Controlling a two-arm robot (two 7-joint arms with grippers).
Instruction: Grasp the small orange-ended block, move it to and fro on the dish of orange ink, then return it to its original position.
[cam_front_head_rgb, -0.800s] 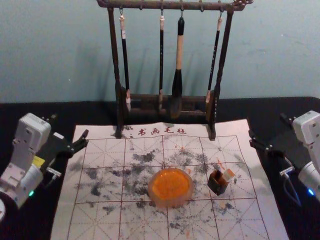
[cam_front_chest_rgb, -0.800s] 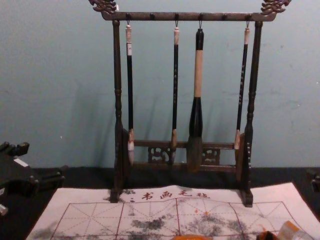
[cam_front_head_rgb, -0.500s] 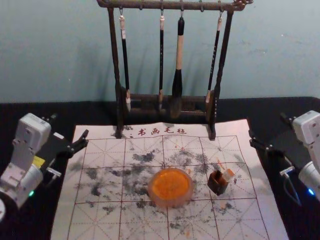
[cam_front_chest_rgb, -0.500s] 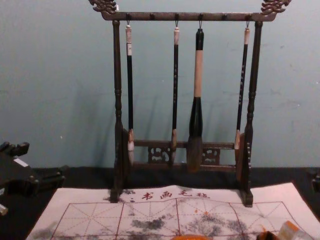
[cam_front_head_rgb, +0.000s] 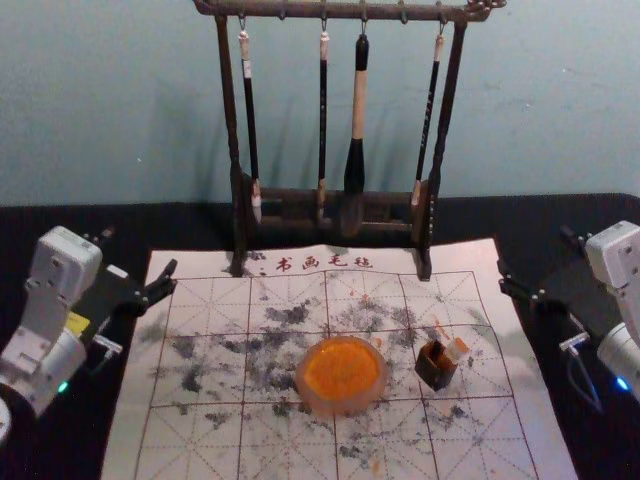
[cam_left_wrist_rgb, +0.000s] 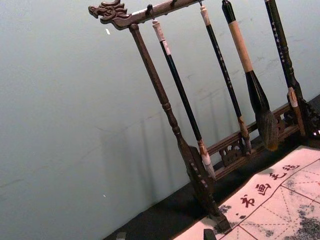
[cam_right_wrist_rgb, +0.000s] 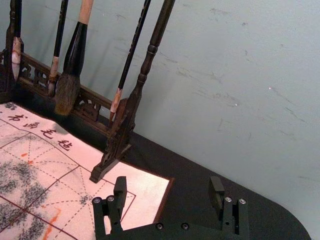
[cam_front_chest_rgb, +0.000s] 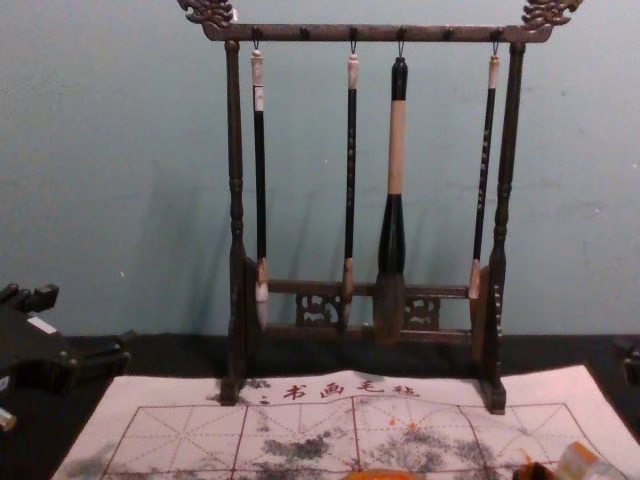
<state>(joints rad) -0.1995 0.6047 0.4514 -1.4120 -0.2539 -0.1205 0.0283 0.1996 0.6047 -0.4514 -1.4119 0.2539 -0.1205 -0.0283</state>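
At the left edge of the mat my left gripper (cam_front_head_rgb: 139, 252) is held open and empty; the tips of the left gripper (cam_left_wrist_rgb: 165, 234) stand apart in its wrist view. Over on the right, my right gripper (cam_front_head_rgb: 536, 252) is open too, and the wrist view has nothing between the fingers of the right gripper (cam_right_wrist_rgb: 168, 186). The small orange-ended block (cam_front_head_rgb: 456, 349) leans out of a dark square holder (cam_front_head_rgb: 435, 370), right of the round dish of orange ink (cam_front_head_rgb: 341, 374). In the chest view the block (cam_front_chest_rgb: 577, 463) is at the lower right.
A white gridded mat (cam_front_head_rgb: 200, 425) with grey ink smudges lies under the dish and holder. Behind them stands a dark wooden rack (cam_front_head_rgb: 430, 215), hung with several brushes, the thickest brush (cam_front_head_rgb: 355, 165) among them. A wall rises behind the black table (cam_front_head_rgb: 580, 208).
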